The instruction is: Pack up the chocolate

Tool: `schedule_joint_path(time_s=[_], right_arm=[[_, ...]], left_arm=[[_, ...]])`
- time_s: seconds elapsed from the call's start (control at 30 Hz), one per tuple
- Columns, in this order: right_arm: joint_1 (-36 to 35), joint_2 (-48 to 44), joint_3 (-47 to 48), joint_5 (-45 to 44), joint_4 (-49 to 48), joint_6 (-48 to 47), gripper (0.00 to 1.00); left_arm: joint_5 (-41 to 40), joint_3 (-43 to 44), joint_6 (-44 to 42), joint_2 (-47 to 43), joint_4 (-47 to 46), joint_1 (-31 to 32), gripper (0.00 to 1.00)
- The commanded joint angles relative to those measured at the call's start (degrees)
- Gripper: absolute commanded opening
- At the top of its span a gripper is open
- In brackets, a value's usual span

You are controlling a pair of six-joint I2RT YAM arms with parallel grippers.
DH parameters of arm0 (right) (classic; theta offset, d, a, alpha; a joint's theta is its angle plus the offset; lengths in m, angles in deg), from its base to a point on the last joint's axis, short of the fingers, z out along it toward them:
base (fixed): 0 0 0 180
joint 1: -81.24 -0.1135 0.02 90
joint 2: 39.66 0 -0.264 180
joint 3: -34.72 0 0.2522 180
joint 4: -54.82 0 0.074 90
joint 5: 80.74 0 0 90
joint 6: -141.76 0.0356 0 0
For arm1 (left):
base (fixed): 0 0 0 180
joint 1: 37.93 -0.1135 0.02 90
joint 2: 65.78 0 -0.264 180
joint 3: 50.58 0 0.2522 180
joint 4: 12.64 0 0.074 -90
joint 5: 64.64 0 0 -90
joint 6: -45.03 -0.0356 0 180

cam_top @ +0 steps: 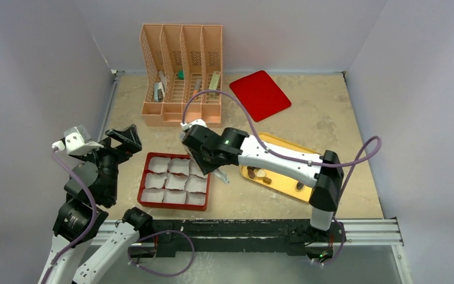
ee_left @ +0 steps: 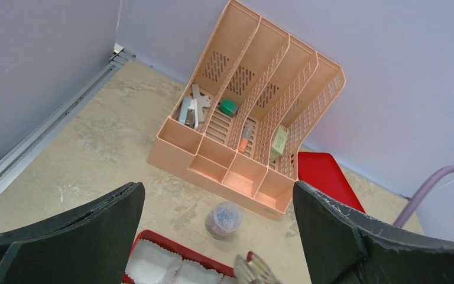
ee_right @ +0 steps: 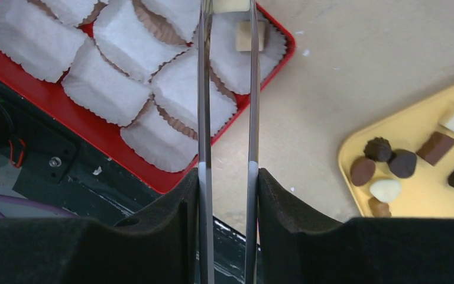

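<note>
The right gripper (ee_right: pixel 227 177) is closed partway on metal tongs (ee_right: pixel 204 118), whose tips reach over the far right corner of the red box (ee_right: pixel 94 139) of paper cups (ee_right: pixel 103 89). A tan chocolate square (ee_right: pixel 250 36) sits in that corner cup. More chocolates (ee_right: pixel 390 163) lie on the yellow tray (ee_right: pixel 425 201) toward the worktop's right edge. The left gripper (cam_top: pixel 125 139) gapes wide and empty by the left edge.

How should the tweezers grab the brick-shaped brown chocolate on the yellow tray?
Pinch the brick-shaped brown chocolate across its two long, straight sides, near the middle, bringing the tweezers down from above. It lies flat on the yellow tray, and those parallel sides likely slip less than its short ends.
</note>
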Motion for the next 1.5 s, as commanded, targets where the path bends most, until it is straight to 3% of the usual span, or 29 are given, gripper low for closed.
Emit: schedule_joint_path(time_s=[0.0,0.97,1.47], right_arm=[[-1.1,1.4,3.6,0.7,-3.8,-3.1,0.3],[-4.0,9.6,9.4,2.5,-3.0,-4.3,0.32],[-4.0,11.7,11.8,1.2,-1.0,-4.6,0.41]], left_arm=[[-1.8,1.3,1.7,-0.5,-0.7,0.2,0.96],[-2.0,0.7,-0.2,1.8,-3.1,0.2,0.96],[-1.6,0.6,-1.0,2.5,-4.0,0.2,0.96]])
